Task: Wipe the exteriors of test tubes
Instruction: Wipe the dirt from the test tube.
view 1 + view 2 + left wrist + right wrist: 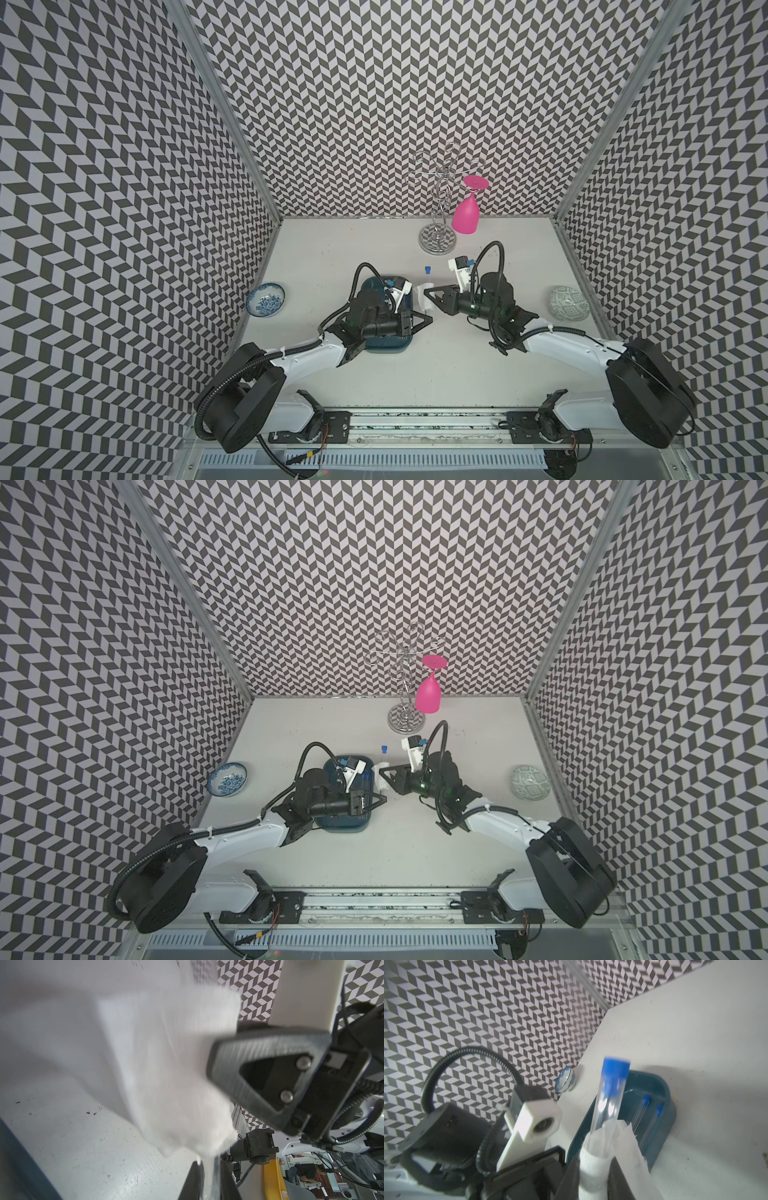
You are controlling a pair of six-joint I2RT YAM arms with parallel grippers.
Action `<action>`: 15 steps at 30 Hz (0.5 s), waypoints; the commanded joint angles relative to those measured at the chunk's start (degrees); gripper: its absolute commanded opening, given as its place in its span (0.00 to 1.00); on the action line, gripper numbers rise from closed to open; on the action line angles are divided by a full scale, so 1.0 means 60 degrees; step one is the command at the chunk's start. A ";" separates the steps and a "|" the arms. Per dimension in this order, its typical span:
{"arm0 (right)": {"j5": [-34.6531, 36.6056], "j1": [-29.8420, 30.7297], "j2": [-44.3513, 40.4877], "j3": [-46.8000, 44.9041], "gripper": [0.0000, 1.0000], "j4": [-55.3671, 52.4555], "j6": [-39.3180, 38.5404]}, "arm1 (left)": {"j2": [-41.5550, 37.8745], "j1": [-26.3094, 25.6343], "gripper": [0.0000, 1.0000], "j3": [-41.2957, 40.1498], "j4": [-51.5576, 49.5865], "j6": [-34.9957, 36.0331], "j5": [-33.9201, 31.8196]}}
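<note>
Left gripper [429, 319] is pinched tight, and in its wrist view the two dark fingers [194, 1176] squeeze a clear sliver, the low end of the test tube [427, 276]. Right across from it, the right gripper [425, 292] comes in from the other side, jaws clamped on the white tissue [428, 300], which is wrapped around that same tube partway up. From the right wrist the tube [607, 1103] rises out of the tissue [591, 1159] between the fingers, blue cap on top and slightly blurred. In both top views that cap pokes up beyond the tissue, toward the back wall, with the tube lifted off the table [457, 365]. Beside the two claws, under the left arm, sits the teal tray [390, 343], and the right wrist view shows two more tubes [640, 1111] lying side by side in it, caps pointing the same way. Further out, a blue-and-white bowl [266, 300] sits near the left wall and a grey patterned bowl [569, 308] near the right wall. At the back, a chrome rack [437, 243] stands upright with a pink glass [466, 212] hanging upside down from it.
</note>
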 commanded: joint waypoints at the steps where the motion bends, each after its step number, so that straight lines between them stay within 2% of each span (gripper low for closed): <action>1: 0.0318 0.0293 -0.0169 -0.0715 0.21 0.0116 0.0494 | -0.0243 -0.0028 0.16 0.0171 0.1264 0.0249 0.0372; 6: 0.0308 0.0286 -0.0020 -0.0531 0.21 0.0191 0.0474 | -0.0207 -0.0014 0.16 0.0157 0.1267 0.0236 0.0395; 15: -0.0777 -0.0856 0.1320 0.2232 0.21 -0.0801 -0.0606 | -0.0443 -0.0006 0.16 0.0060 0.1219 0.0251 0.0408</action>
